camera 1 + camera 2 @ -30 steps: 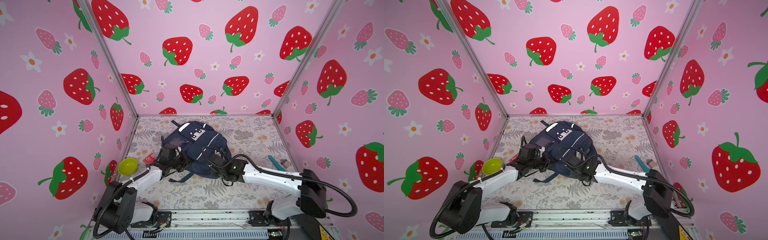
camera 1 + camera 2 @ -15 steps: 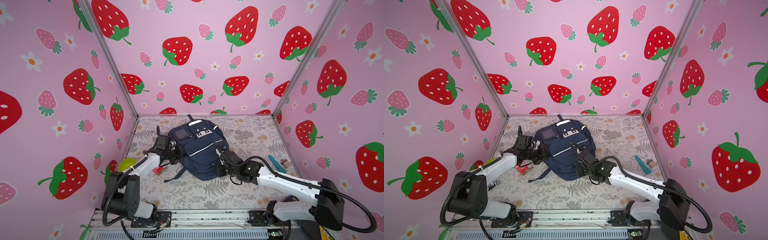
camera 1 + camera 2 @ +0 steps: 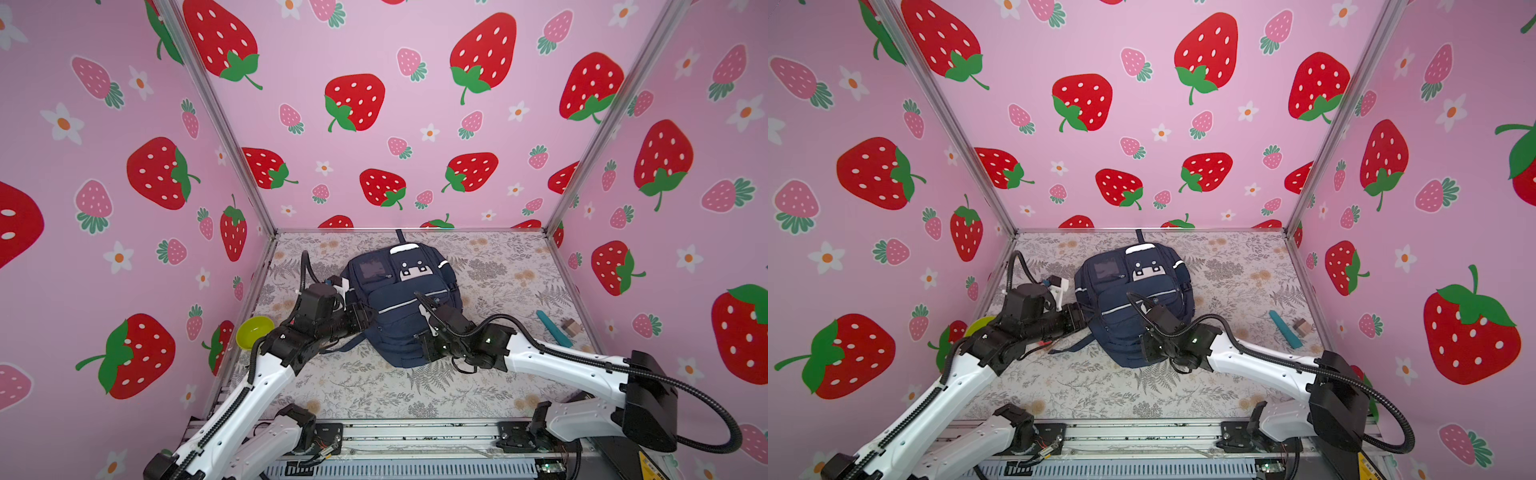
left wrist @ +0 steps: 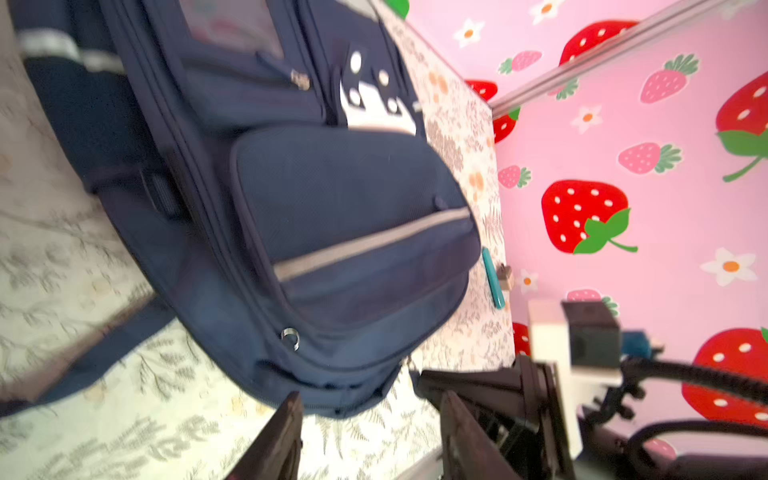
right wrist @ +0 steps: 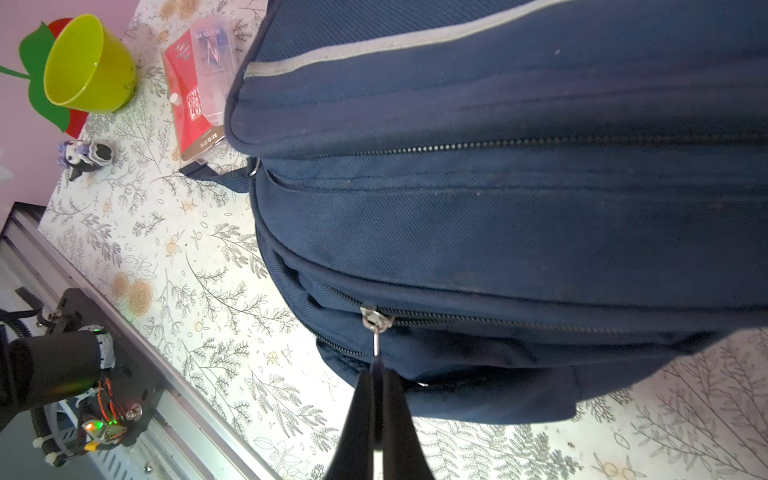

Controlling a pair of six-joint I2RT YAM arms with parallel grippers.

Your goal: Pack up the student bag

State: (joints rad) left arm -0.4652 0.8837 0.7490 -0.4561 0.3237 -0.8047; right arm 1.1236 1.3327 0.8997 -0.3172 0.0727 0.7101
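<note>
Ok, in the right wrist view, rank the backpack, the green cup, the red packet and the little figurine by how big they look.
1. student bag: fills most of the view.
2. green cup and red packet: about alike, and the bag hides part of the packet, so I won't rank them.
3. figurine: smallest.

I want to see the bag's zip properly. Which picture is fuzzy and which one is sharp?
Left wrist view: fuzzy, the student bag looks smeared. Right wrist view: sharp and bright, the zip pull pinched in the right hand shows crisply. Both top views: clear, but the bag looks small there.
</note>
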